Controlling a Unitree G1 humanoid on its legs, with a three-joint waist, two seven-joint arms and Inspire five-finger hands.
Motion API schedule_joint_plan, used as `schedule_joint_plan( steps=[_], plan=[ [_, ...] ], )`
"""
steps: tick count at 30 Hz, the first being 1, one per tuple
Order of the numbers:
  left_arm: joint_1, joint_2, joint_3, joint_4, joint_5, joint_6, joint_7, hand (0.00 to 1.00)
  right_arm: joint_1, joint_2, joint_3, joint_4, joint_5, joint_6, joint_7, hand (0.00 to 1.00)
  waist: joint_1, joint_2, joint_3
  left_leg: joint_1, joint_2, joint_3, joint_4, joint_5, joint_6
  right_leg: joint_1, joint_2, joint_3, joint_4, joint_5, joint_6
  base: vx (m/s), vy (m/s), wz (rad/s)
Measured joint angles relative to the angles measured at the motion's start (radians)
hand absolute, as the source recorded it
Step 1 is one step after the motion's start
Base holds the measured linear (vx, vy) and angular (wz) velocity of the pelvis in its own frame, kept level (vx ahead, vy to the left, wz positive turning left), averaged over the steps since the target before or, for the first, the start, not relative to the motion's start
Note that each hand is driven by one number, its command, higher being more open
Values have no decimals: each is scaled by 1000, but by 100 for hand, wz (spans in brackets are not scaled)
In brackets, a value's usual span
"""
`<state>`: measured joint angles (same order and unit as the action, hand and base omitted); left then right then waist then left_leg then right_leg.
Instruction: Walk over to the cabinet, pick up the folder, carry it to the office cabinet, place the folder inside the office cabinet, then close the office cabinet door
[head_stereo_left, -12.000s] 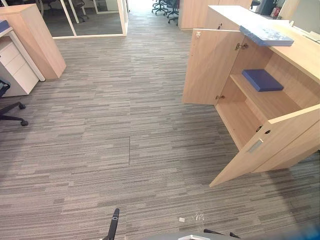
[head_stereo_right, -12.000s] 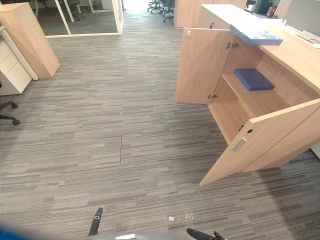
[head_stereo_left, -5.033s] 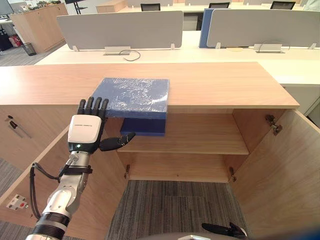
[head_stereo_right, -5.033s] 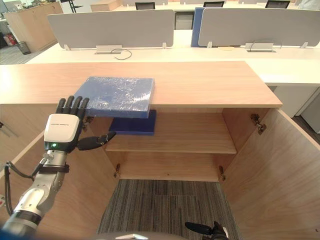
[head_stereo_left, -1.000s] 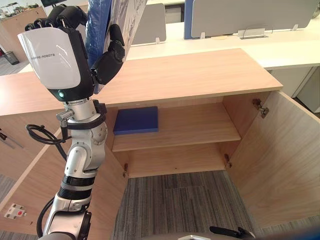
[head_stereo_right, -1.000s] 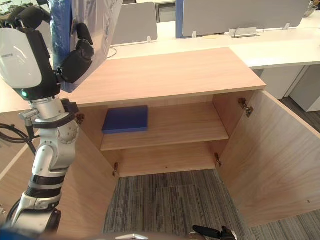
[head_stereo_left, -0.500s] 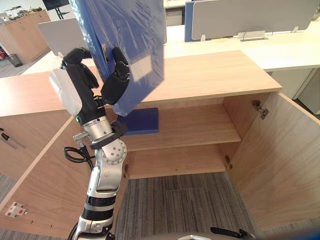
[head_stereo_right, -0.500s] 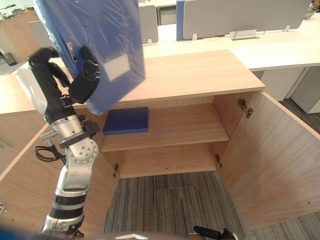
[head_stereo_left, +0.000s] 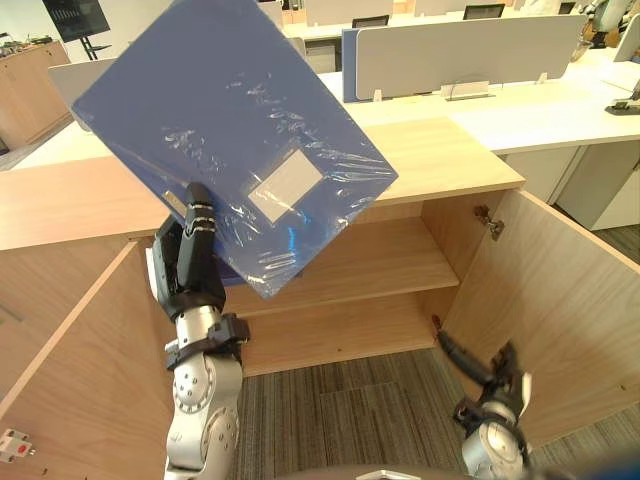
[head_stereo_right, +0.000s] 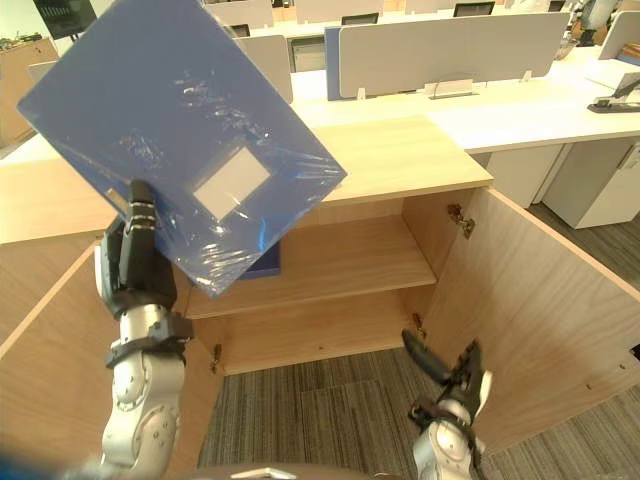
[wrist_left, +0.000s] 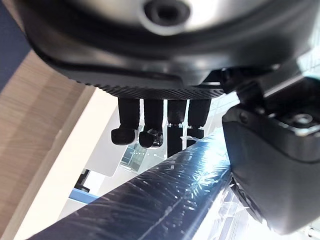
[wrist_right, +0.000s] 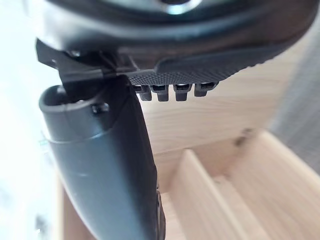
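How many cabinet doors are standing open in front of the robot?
2. The left door is swung out beside the left hand gripping the blue folder; the right door is swung out by the right hand. None seems hidden.

No text, number or sign can be read.
Folder (head_stereo_left: 230, 130), upper left of the frame: one pale rectangular label (head_stereo_left: 285, 185) on its cover, under the wrap. No print can be made out on it.
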<state>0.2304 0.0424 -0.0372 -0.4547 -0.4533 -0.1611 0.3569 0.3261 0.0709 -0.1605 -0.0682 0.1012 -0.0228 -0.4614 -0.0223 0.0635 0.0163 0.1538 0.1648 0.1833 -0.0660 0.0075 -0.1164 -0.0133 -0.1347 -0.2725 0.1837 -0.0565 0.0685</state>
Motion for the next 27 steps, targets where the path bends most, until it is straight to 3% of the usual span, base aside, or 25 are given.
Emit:
schedule_joint_plan(
  steps=[5,11,17,19,27],
  plan=[
    [39,-12,-35,-1,-10,7,-23,0,-11,-2,37,-257,-225,-2,-82,100,0,-1,-2,-5,3,7,6,-2,-2,0,7,8,-21,14,-1,-16,15,-5],
    [36,-10,-31,-1,-6,28,-77,0,-166,-18,51,-324,-211,-4,-69,100,-7,18,-5,-14,7,25,17,-5,-6,-5,19,26,-47,37,-3,-13,21,-11],
    [25,-6,-8,-1,74,34,-132,0,-326,-138,61,-330,28,-80,86,100,0,18,-5,-17,8,24,20,-5,-5,0,21,26,-55,46,-5,-5,5,0],
    [25,-4,-5,-1,111,34,-147,0,-365,-193,68,-321,224,-114,170,100,6,18,-5,-18,8,23,21,-5,-5,2,22,26,-61,51,-5,0,0,0],
    [26,25,-28,-16,159,35,-190,0,-549,-491,173,-185,611,-119,366,100,11,14,-2,-16,9,16,19,-4,-5,28,26,15,-100,71,-3,-9,15,3]
  ],
)
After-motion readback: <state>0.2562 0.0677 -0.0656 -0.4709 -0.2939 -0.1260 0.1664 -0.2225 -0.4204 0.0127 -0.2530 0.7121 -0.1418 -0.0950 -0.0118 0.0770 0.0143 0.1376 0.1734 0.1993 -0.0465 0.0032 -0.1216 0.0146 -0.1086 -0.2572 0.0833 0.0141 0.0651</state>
